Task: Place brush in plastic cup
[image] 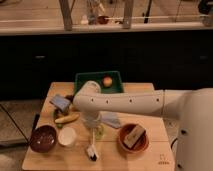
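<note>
Arm (pixel 125 104): white tubular casing, smooth, dotted with a row of small dark marks. Joint (pixel 88 94): rounded white cap. Base shell (pixel 196 131): broad, plain white. Gripper (pixel 93 125): pale, found directly beneath the rounded joint, lower centre.

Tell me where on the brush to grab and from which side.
Take the brush by its slim white handle, away from the green bristle end farthest from the camera, probably coming straight down from above: the pincer hangs directly over the brush's far end, beside the plastic cup.
</note>
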Robot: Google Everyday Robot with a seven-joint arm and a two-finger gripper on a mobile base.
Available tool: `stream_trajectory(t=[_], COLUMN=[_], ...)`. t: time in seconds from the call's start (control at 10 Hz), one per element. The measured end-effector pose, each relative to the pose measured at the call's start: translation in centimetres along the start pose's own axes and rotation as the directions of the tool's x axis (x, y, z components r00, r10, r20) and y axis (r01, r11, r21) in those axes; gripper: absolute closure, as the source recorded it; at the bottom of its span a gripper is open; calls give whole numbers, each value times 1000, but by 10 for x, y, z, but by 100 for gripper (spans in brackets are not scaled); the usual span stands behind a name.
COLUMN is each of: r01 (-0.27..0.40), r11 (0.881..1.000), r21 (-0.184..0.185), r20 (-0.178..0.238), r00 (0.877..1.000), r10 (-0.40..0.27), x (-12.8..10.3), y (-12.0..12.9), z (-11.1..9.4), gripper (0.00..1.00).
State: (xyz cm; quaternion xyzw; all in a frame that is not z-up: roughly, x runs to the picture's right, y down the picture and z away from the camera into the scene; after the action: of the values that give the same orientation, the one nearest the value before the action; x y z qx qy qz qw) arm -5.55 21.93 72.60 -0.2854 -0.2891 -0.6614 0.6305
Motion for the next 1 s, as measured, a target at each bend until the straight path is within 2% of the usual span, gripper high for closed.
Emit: stream_trajectory(t=[0.4,0.5,1.0], r01=[-16,-21,-40], r11=[1000,1000,999], r21=[3,4,19], r20=[-13,-17,-6], r00=[1000,1000,999], r10=[16,21,40], x=[5,7,28], y=[8,10,13], z=[-14,-17,-34], gripper=[23,20,20])
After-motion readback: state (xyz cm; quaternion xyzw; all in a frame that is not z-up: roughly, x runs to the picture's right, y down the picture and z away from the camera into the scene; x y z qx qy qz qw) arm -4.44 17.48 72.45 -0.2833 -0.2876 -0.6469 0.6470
